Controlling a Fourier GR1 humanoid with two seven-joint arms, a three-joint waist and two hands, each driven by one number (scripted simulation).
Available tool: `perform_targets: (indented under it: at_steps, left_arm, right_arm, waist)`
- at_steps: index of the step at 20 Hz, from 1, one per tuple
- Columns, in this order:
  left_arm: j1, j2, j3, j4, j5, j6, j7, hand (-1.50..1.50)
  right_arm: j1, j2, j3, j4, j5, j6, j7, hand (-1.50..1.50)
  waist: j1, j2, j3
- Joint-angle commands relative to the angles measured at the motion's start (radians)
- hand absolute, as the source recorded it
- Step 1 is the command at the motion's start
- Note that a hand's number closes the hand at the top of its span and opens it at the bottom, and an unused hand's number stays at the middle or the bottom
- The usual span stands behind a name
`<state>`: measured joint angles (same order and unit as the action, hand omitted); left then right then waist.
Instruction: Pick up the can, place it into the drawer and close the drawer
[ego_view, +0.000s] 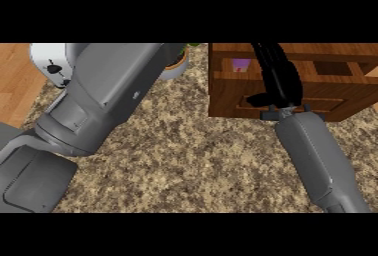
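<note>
My right hand (277, 75) reaches over the drawer (295, 65), fingers straight; the can (241, 64) lies just left, so I'd retract, then push the front squarely.

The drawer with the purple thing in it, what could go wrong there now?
1. The right hand reaches over the open drawer, so pushing it shut now might catch the hand.
2. The purple can sits near the drawer's left end; a hard shove could tip it.
3. The big left forearm hides the counter behind it, so it might bump the white appliance or the plant pot.
</note>
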<state>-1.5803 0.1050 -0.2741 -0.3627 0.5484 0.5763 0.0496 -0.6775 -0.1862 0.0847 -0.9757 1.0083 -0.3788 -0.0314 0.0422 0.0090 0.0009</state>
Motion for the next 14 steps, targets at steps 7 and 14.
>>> perform_targets:
  at_steps: [7,14]
  left_arm:
    - [0.095,0.072,-0.014,-0.129,-0.022,-0.04,0.063,-1.5]
    - [0.169,0.117,-0.03,-0.227,-0.037,-0.052,0.11,-1.5]
  right_arm:
    - [-0.278,0.007,-0.112,0.382,0.046,-0.209,-0.02,-1.5]
    - [-0.422,0.015,-0.136,0.545,0.089,-0.297,0.006,-1.5]
  waist:
    - [0.041,0.001,0.0]
    - [0.059,0.007,0.0]
